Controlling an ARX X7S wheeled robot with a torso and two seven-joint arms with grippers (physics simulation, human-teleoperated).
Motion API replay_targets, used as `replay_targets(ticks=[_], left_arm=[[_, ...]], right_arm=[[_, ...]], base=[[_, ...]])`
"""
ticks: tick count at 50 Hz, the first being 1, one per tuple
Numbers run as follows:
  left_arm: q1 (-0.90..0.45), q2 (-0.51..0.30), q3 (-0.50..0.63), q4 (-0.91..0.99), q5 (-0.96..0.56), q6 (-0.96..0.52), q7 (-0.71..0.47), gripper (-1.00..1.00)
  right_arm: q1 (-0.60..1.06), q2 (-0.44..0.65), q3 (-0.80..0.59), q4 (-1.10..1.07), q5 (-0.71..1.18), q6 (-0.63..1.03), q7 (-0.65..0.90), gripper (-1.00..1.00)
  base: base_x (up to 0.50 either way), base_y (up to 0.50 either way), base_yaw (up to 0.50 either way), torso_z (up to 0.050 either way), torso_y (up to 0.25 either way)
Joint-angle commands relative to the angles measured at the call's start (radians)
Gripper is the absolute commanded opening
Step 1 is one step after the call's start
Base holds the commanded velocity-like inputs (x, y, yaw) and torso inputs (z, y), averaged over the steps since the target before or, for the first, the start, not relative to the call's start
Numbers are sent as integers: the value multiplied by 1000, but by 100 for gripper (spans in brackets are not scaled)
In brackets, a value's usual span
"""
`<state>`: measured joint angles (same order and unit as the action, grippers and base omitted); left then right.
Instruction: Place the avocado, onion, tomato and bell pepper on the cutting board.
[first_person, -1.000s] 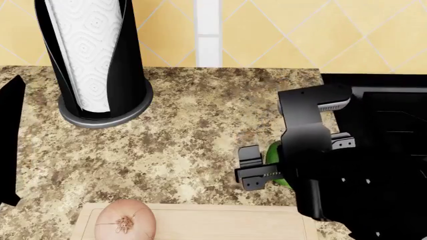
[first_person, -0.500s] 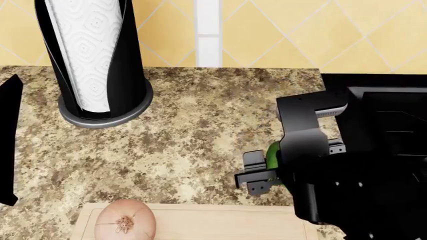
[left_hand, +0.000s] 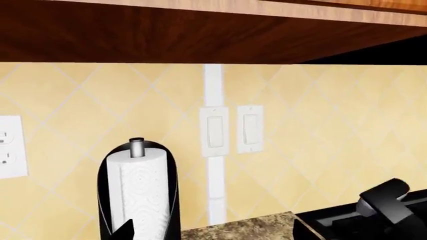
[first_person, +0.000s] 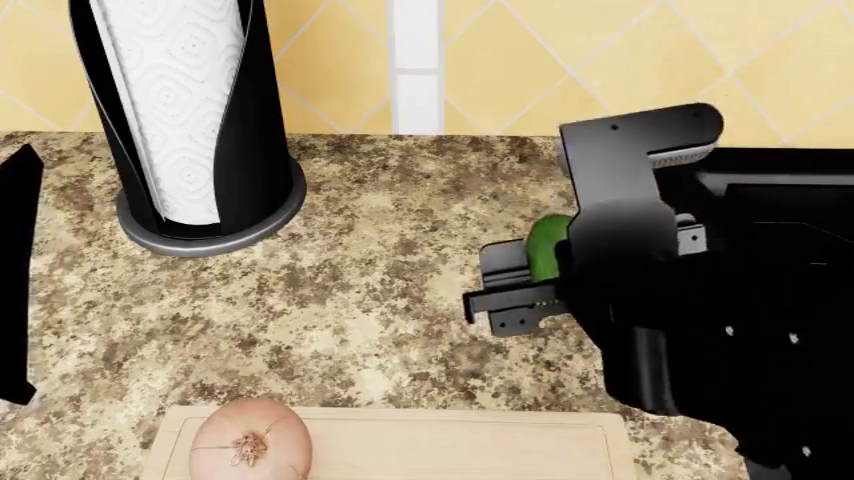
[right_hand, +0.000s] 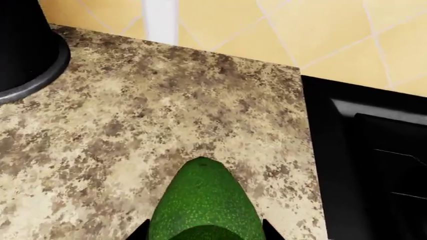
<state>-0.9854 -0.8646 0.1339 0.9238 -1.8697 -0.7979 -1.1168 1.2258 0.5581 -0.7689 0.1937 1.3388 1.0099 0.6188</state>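
My right gripper (right_hand: 205, 233) is shut on the avocado (right_hand: 203, 200), a bright green speckled fruit held above the granite counter. The head view shows the avocado (first_person: 546, 246) peeking out beside the right gripper (first_person: 541, 285), right of centre. The onion (first_person: 251, 446), pale pinkish-tan, rests on the left part of the light-wood cutting board (first_person: 454, 440) at the near edge. My left gripper (left_hand: 215, 234) stands open and empty, raised and facing the wall. The tomato and the bell pepper are out of view.
A paper towel roll in a black holder (first_person: 187, 120) stands at the back left of the counter. A black stovetop (first_person: 787, 200) borders the counter on the right. The tiled wall carries light switches (left_hand: 231, 131) and an outlet (left_hand: 7, 152).
My right gripper has risen and moved toward the wall with the avocado in it. The onion, the board and the left arm have stayed put.
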Motion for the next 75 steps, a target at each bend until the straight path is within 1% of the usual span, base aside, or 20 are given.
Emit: replay_targets(ticks=[1,4,7,11,17,21,29,39,45,57,75], left_arm=[[44,48,-33,7,96,-19,61,100],[53,70,-28,-1,134,-25,83,100],[65,86,-25,-8,169,-30,107,100],[88,101,-28,-13,210,-29,135,100],[110,114,-33,-17,239,-21,158,100],[127,110,-37,-11,240,-18,158,100],[123,106,-37,3,215,-8,126,100],[123,80,-47,26,165,8,80,100],[112,64,-49,33,132,16,50,100],[115,44,-59,43,107,25,30,100],[110,21,-67,47,70,35,10,100]], right_arm=[[100,84,120,-257,161,131,80,-100],[114,128,148,-353,278,177,146,-100],[121,182,170,-448,448,207,233,-100],[112,243,175,-521,587,207,301,-100],[123,328,179,-584,718,205,358,-100],[108,366,175,-617,752,203,378,-100],[100,400,152,-658,830,187,419,-100],[47,376,127,-685,831,169,412,-100],[16,359,125,-674,787,171,384,-100],[-79,329,112,-651,686,164,324,-100],[-155,308,94,-638,622,142,289,-100]], base=[[0,0,0,0,0],[0,0,0,0,0],[0,0,0,0,0],[0,0,0,0,0],[0,0,0,0,0],[0,0,0,0,0],[0,0,0,0,0],[0,0,0,0,0],[0,0,0,0,0],[0,0,0,0,0],[0,0,0,0,0]])
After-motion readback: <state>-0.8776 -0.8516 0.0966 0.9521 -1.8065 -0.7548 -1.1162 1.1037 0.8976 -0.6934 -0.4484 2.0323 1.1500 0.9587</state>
